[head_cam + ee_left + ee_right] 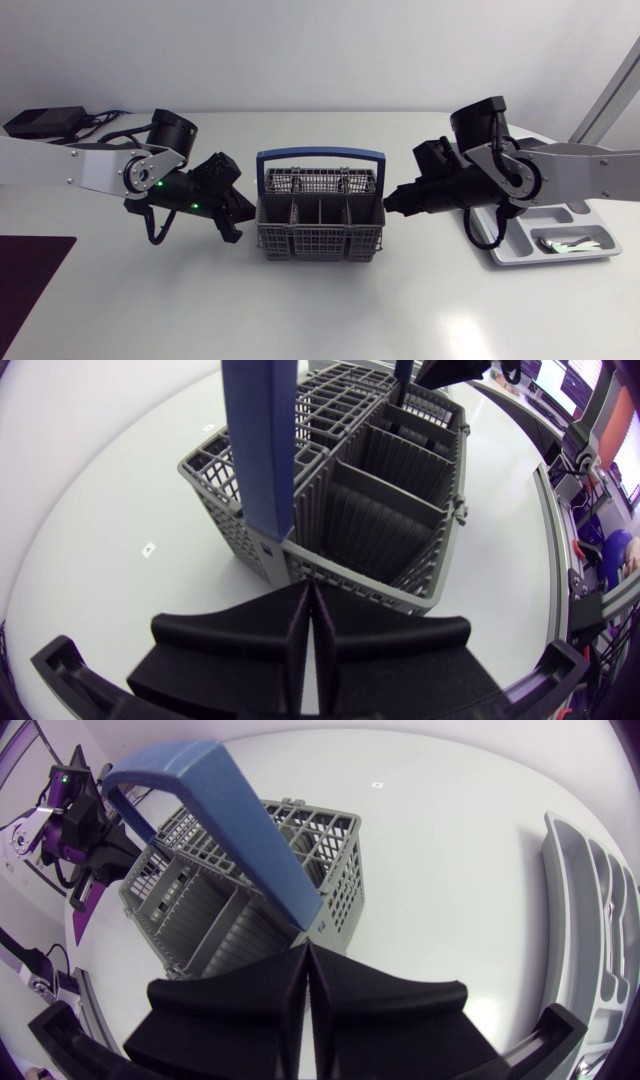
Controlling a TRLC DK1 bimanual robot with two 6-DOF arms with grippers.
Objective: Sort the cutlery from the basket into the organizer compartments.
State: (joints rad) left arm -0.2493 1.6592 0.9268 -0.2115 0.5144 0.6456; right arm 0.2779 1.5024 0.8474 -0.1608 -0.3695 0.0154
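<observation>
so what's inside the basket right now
No cutlery shows in the basket: the compartments in view look empty. Its blue handle and the dividers hide parts of the far ones.

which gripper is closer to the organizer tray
Right. The right gripper is at the end of the basket that faces the organizer. The left gripper is at the basket's far end, with the whole basket between it and the organizer.

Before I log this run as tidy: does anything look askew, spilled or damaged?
Nothing stands out. The basket stands upright, handle raised, nothing spilled around it. The organizer lies flat with cutlery inside. The left hand and right hand are shut and empty, one at each end of the basket.
</observation>
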